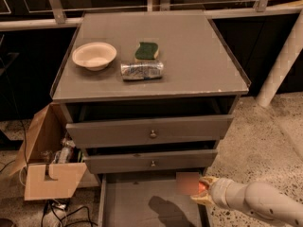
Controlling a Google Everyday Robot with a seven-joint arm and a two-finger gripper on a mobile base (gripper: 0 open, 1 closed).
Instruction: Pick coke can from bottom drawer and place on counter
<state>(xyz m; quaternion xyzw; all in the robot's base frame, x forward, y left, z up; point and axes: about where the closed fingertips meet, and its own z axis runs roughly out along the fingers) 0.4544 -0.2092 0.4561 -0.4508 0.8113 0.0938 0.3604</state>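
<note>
The coke can (188, 183) shows as a blurred red shape above the right side of the open bottom drawer (137, 205), just under the front of the middle drawer. My gripper (199, 192) comes in from the lower right on a white arm and is shut on the can, whose shadow falls on the drawer floor. The counter (194, 46) is the flat grey cabinet top above, well higher than the gripper.
On the counter's left half sit a cream bowl (94, 55), a green sponge (147, 50) and a silver crinkled can (142, 70) lying on its side. The top drawer (151, 131) stands slightly open. A cardboard box (47, 167) is left of the cabinet, a white post (284, 56) to the right.
</note>
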